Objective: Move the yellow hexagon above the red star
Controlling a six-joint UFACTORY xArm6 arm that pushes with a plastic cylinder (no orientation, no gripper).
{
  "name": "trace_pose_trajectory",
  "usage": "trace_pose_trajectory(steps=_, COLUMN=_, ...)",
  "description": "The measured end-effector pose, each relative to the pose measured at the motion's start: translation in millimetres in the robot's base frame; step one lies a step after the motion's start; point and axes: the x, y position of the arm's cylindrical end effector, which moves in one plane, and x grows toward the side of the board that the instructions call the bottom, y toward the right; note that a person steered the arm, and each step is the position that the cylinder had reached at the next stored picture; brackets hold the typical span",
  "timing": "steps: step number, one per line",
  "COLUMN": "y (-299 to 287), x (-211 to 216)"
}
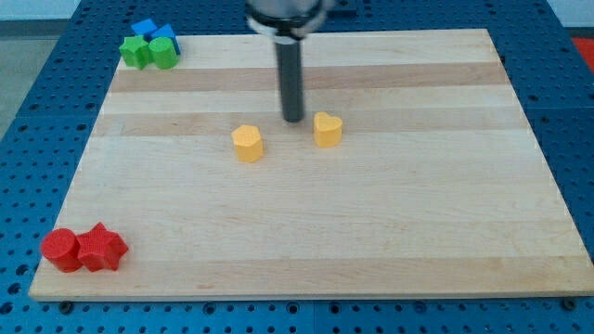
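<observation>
Camera view, live: tip (293, 120) down on the wooden tabletop (418, 232), moving between two yellow blocks near the middle. Yellow hexagon (247, 144) just to the view's left and slightly lower; yellow heart (327, 130) just to the view's right, nearly touching the rod. No pincer on this rig, only a rod, so nothing to read as wide, narrow or holding.

Red star (101, 248) far off in the bottom-left corner, pressed against a red cylinder (61, 250). Up in the top-left corner, a tight cluster: blue block (153, 32), green block (136, 51) and green cylinder (165, 53).

Reads as a setup move: still travelling, to the right of and behind the hexagon, probably to shove it leftward toward the star's column. Long way to go; hexagon well apart from the star. Likely risk: clipping the heart on any rightward drift.
</observation>
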Motion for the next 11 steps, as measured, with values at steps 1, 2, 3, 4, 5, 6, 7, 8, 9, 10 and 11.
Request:
trace_pose_trajectory(steps=1, y=-5.6, x=36.5)
trace_pose_trajectory(steps=2, y=-76.5, x=49.1)
trace_pose_trajectory(steps=3, y=-120.7, x=49.2)
trace_pose_trajectory(steps=4, y=-108.6, x=47.9)
trace_pose_trajectory(steps=5, y=-113.6, x=45.5)
trace_pose_trajectory(steps=6, y=-158.7, x=49.8)
trace_pose_trajectory(steps=7, y=-187.6, x=62.1)
trace_pose_trajectory(steps=8, y=-185.8, x=46.4)
trace_pose_trajectory(steps=9, y=-208.1, x=43.9)
trace_pose_trajectory(steps=10, y=-235.8, x=74.1)
trace_pose_trajectory(steps=11, y=-236.4, x=100.3)
